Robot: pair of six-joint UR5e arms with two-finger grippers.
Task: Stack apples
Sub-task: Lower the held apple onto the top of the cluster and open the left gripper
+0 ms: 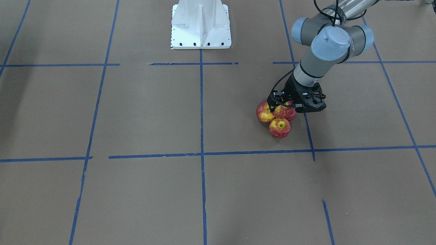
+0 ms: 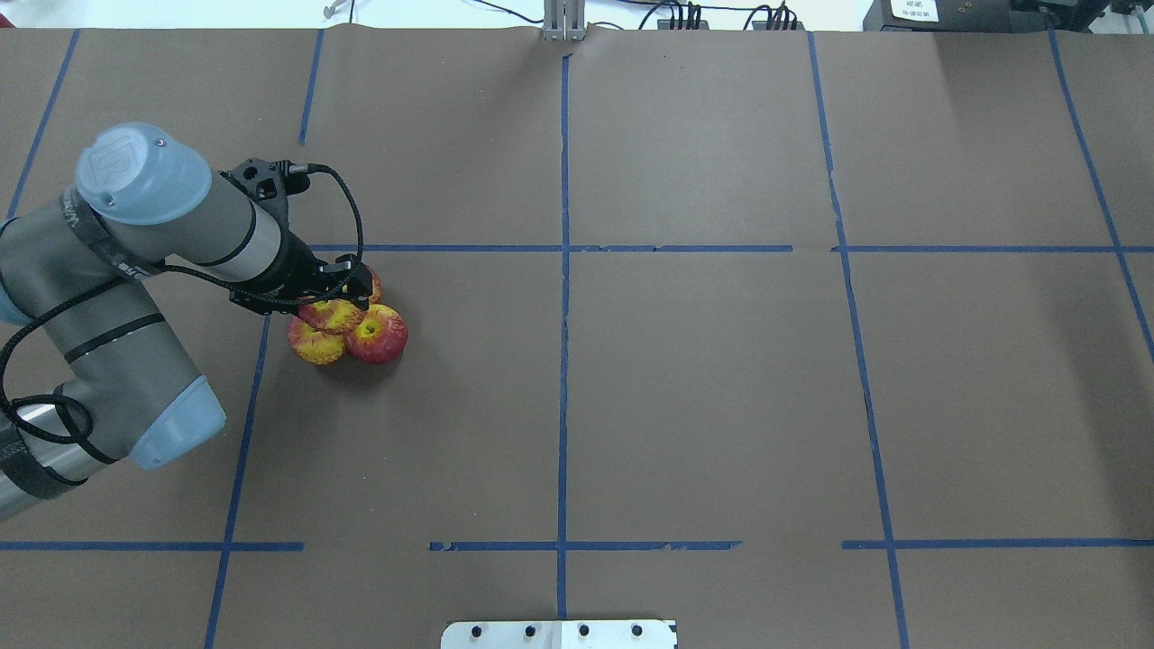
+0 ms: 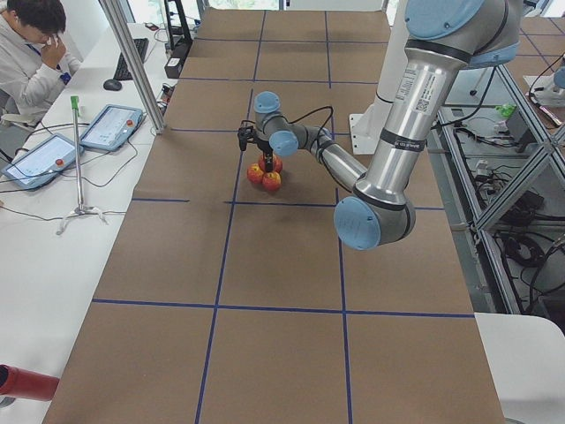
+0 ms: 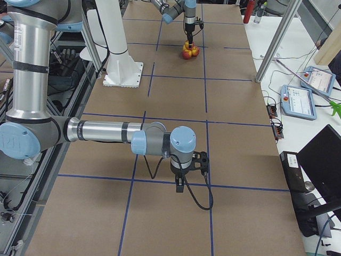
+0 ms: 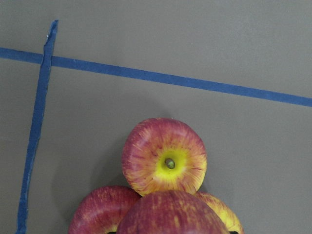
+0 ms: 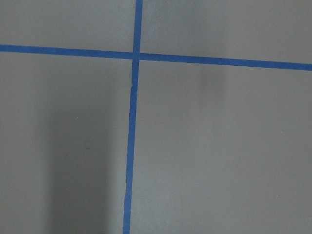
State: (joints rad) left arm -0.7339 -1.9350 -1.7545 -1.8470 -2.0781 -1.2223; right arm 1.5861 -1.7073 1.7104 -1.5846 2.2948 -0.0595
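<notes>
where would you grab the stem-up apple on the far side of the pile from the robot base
Grip that apple across its widest middle, straight down from above: it sits stem dimple up, so its flanks are level. Put the fingers on its open sides, away from the neighbouring apple. The top apple in the left gripper seems to rest partly on it.

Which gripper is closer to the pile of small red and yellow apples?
Left. The left gripper is closed on the top apple of the red-and-yellow apple pile; the right gripper hangs far away.
</notes>
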